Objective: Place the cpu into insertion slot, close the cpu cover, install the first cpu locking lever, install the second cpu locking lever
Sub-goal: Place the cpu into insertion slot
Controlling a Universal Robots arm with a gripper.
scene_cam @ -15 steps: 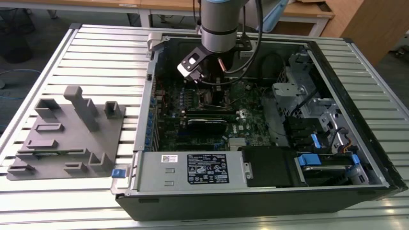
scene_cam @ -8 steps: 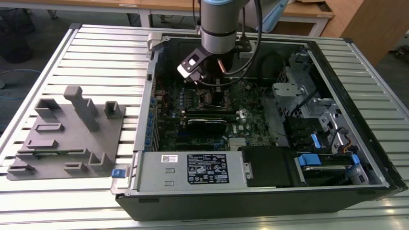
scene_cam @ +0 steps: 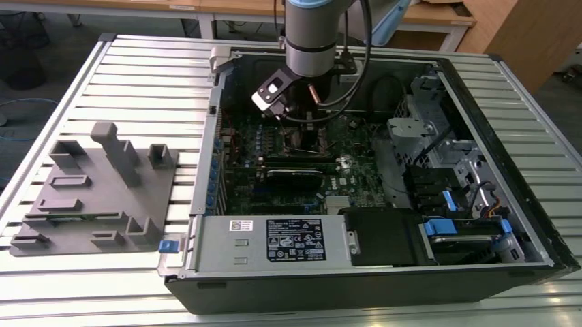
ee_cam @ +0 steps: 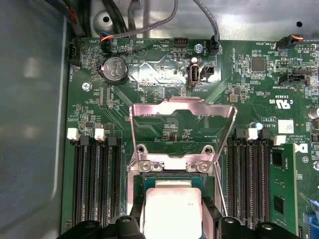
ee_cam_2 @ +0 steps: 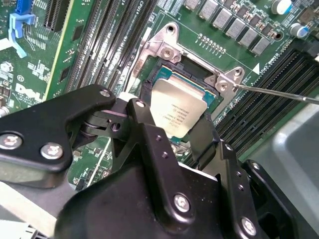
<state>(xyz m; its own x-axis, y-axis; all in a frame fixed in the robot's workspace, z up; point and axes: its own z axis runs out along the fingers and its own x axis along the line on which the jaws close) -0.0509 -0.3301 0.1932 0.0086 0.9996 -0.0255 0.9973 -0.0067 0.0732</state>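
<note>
The cpu [ee_cam_2: 178, 110] is a silvery square chip lying level in or just over the insertion slot [ee_cam_2: 192, 69]; I cannot tell if it is fully seated. My gripper [ee_cam_2: 174, 127] is shut on it, black fingers [ee_cam_2: 143, 112] against two opposite sides. In the first wrist view the cpu [ee_cam: 172, 211] sits below the cpu cover [ee_cam: 182, 103], which stands swung open on its hinge with the board showing through its window. A thin locking lever [ee_cam_2: 279, 92] sticks out free beside the socket. In the exterior view the gripper [scene_cam: 304, 133] reaches down into the open computer case.
Long black memory slots [ee_cam: 94, 184] flank the socket on both sides, and a green card [ee_cam: 281, 194] stands in one set. Cables [ee_cam: 149, 25] run along the case wall past the board. A grey fixture block [scene_cam: 91, 184] lies on the slatted table at the exterior view's left.
</note>
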